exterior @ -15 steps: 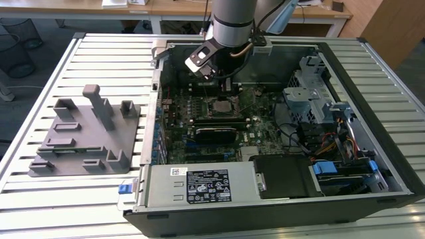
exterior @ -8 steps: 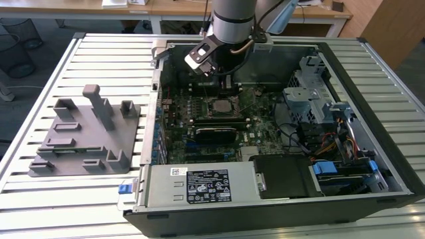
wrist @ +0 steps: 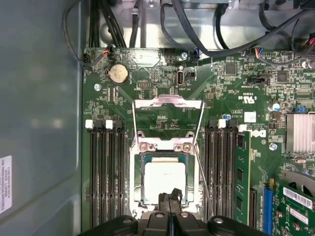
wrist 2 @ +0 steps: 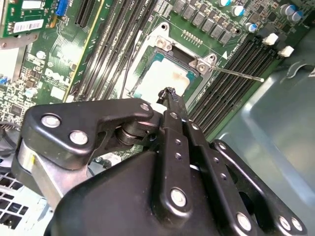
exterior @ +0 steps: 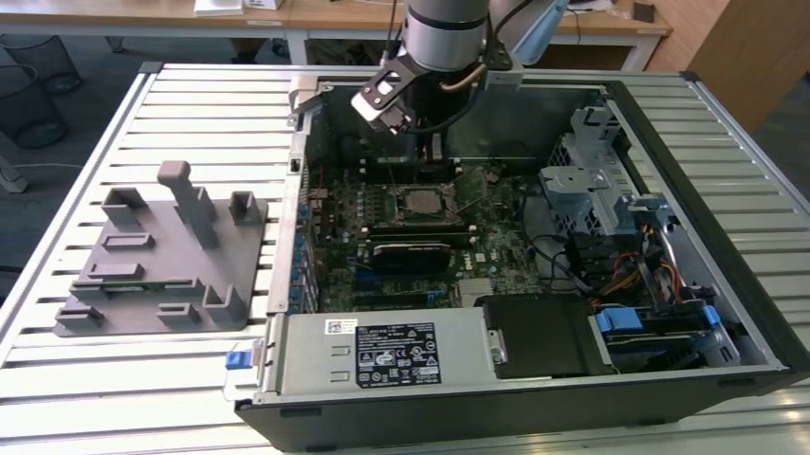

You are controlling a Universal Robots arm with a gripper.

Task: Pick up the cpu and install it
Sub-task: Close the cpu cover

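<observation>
In the exterior view, the arm [exterior: 443,28] reaches down into the open computer case [exterior: 708,104], which lies on its side on the slatted worktop [exterior: 190,104]. A grey fixture [exterior: 165,256] sits well apart on that view's left. The cpu [exterior: 418,201] is not in the air. It lies flat in the socket in the middle of the motherboard [exterior: 506,246], just below where the arm's lower end hangs.

In the second wrist view, the fingers [wrist 2: 172,105] are drawn together into one narrow black tip with nothing between them. The cpu [wrist 2: 160,76] shows its pale metal top directly past that tip, seated inside the socket frame [wrist 2: 202,61]. A thin lever [wrist 2: 241,74] sticks out to one side. The tip overlaps the chip's nearer edge, though I cannot tell whether it touches the metal or hangs just above it.

In the first wrist view, the closed fingers [wrist: 165,199] line up with the middle of the cpu [wrist: 165,179], over the edge on the arm's side. The hinged load plate [wrist: 168,103] stands swung open beyond the far edge, between the two banks of memory slots [wrist: 106,172]. The chip is square (so it has no long axis to align with), and it sits square to the socket. By my reading it is already placed, with the plate not yet closed over it.
</observation>
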